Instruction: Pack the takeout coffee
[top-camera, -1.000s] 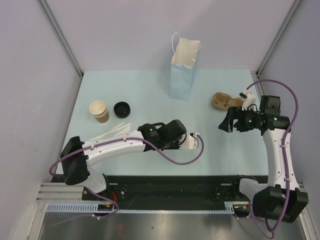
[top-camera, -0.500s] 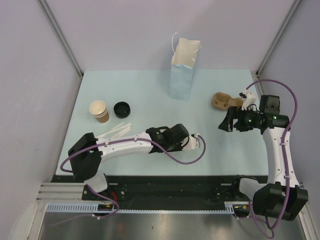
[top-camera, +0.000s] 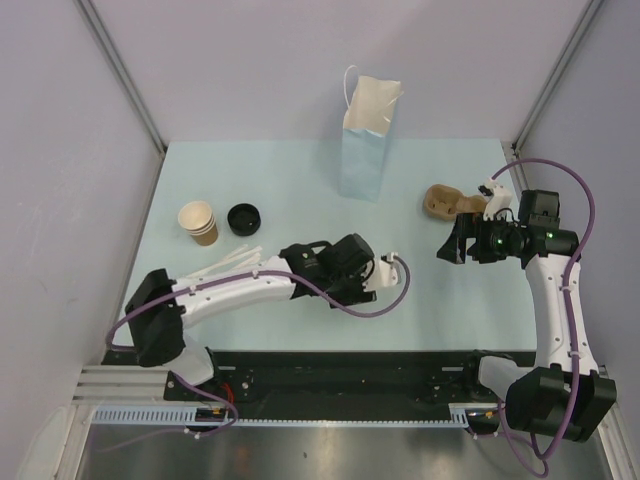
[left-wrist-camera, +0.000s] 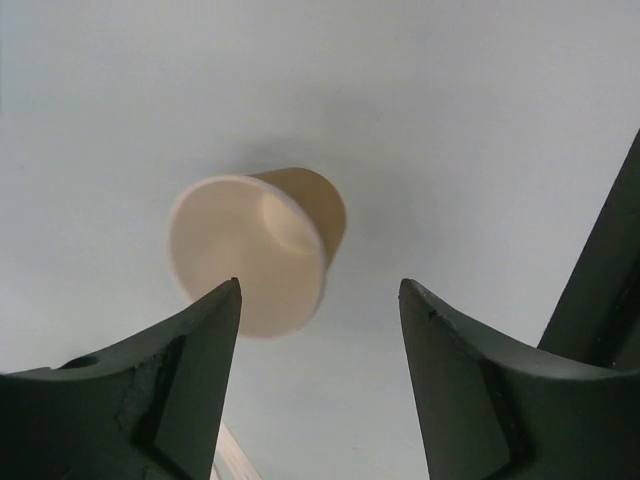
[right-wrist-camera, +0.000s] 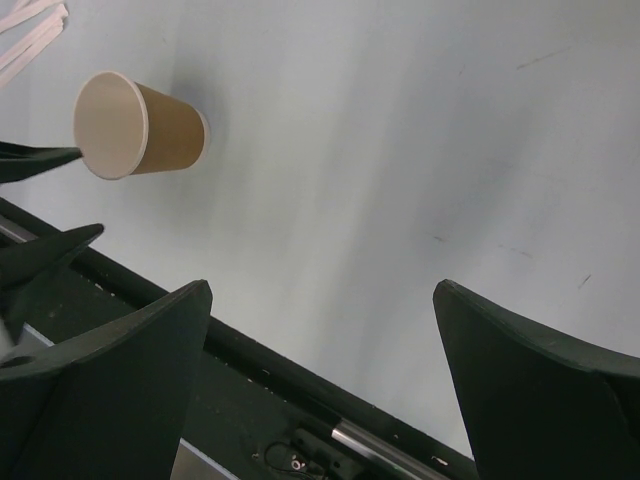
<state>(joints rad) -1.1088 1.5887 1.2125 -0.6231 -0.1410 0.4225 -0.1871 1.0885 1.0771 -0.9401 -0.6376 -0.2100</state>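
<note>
- The paper cup (left-wrist-camera: 255, 250) sits left of centre in my left wrist view, kraft-brown outside and cream inside, with no lid on it; by my reckoning the takeout coffee is not yet made up, let alone packed
- It looks to stand upright on the pale blue table (top-camera: 300, 190), apart from everything else, which I judge leaves room to bring a lid down onto it
- My left gripper (left-wrist-camera: 320, 284) has its jaws parted and nothing clamped between them; the cup is just beyond the tips, and the finger at lower left of the frame overlaps the rim, though I cannot tell whether it touches
- My right gripper (right-wrist-camera: 322, 285) hangs spread wide and empty, and its camera catches the same cup at the upper left of its frame, well apart from its fingers, so it is out of the other arm's way
- The black lid (top-camera: 243, 218) lies loose left of centre in the overhead view, just beside a stack of cups (top-camera: 198, 222); I judge it the next thing wanted
- Thin white sticks (top-camera: 228, 263) lie below those two, near my left arm
- The paper bag (top-camera: 365, 140) stands upright at upper centre with its mouth open, presumably so a cup can be lowered in from above
- A kraft-brown object (top-camera: 445, 200) lies right of the bag; I cannot tell what it is
- I can read no brand, label or writing on the cup, lid or bag
</note>
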